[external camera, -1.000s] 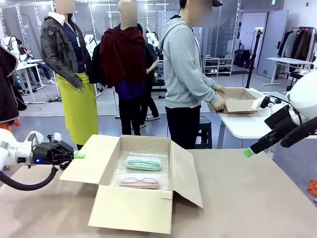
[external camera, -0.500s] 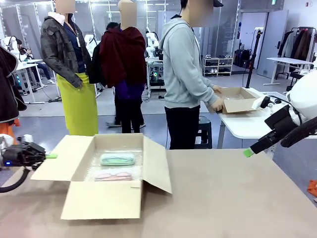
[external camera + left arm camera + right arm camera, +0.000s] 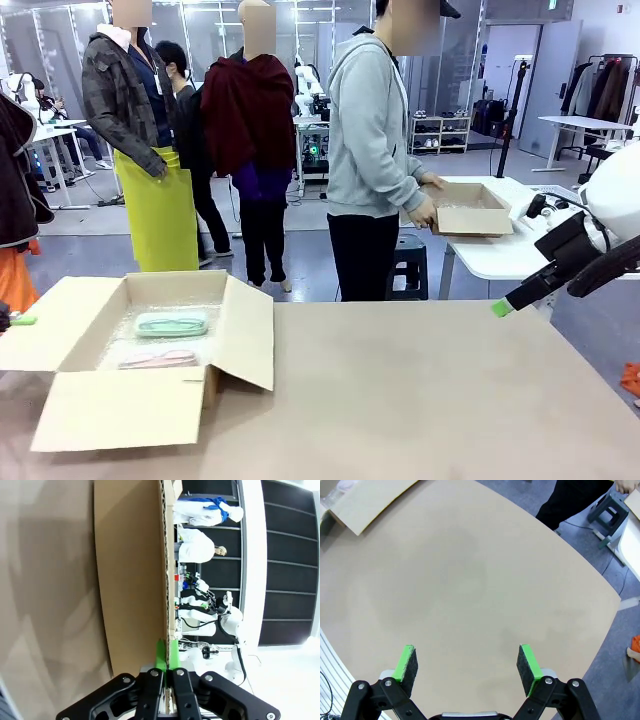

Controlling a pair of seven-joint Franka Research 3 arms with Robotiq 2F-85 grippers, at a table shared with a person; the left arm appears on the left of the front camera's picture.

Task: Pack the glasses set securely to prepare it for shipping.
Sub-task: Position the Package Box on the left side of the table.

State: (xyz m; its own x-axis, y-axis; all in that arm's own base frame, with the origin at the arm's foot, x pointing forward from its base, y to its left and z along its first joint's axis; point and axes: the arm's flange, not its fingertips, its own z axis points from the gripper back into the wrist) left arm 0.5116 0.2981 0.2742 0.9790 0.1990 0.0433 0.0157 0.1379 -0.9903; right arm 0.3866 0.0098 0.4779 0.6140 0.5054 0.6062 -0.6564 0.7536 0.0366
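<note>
An open cardboard box [image 3: 120,405] sits at the table's left end, lined with bubble wrap. Inside it lie the glasses set: the mint green case [image 3: 170,323] at the back and the pink case [image 3: 157,357] in front of it. My left gripper [image 3: 18,320] is at the picture's left edge, shut on the box's left flap [image 3: 40,335]. In the left wrist view the green pads [image 3: 161,652] pinch the flap's edge [image 3: 167,580]. My right gripper [image 3: 500,307] hangs off the table's far right, open and holding nothing [image 3: 467,662], well away from the box.
A person in a grey hoodie stands at the far side, turned to a white side table [image 3: 500,255], holding another cardboard box [image 3: 468,208]. Bare tan tabletop [image 3: 430,390] stretches from the box to the right edge. Other people stand farther back.
My left gripper has pulled the box leftward across the table, cases still inside. The right arm has stayed put. The person has shifted the other box slightly.
</note>
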